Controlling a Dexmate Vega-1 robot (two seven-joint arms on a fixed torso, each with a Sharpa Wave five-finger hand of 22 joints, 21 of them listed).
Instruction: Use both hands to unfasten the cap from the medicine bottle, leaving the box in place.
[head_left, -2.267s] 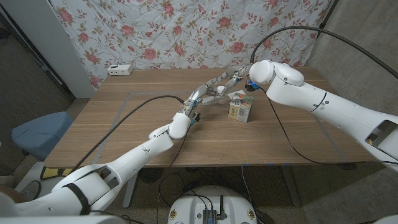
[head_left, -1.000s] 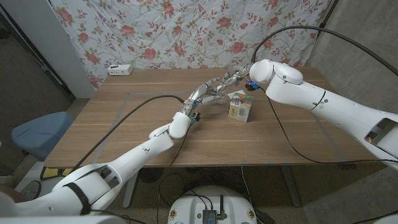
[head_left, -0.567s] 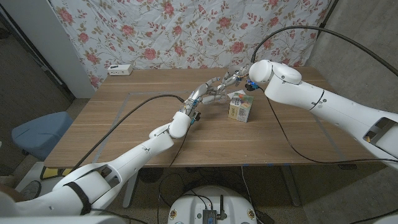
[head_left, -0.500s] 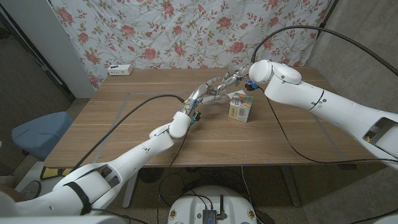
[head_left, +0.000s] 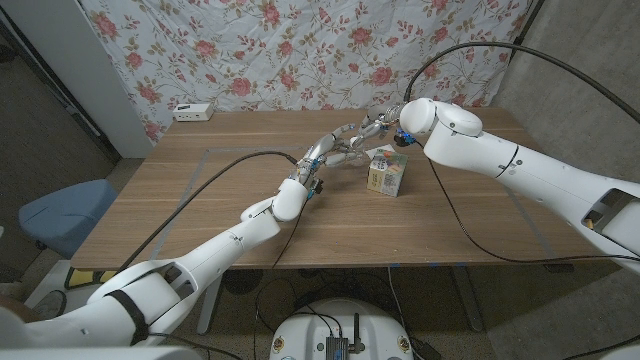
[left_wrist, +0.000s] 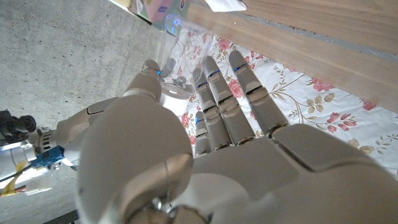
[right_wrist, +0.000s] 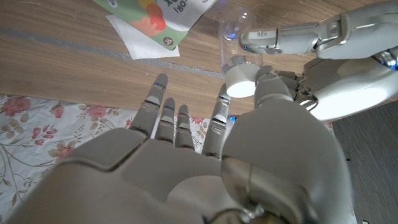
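Your left hand reaches out over the far middle of the wooden table and holds the clear medicine bottle: in the right wrist view its fingers wrap the transparent body just beside the white cap. Your right hand comes in from the other side and meets it there; its thumb and a finger are closing toward the cap but have not pinched it yet, while the other fingers stretch out past it. In the left wrist view you can see the bottle between the thumb and fingers of the left hand, with the cap at the end toward the palm. The cap is on the bottle; I cannot tell how far it is turned. From the head view the two hands join just behind and to the left of the box, which stands on the table with bright printing on its sides, close to the hands but apart from them. A folded white leaflet lies by the box on the wood. A small white device sits at the table's far left edge, before the flowered cloth.
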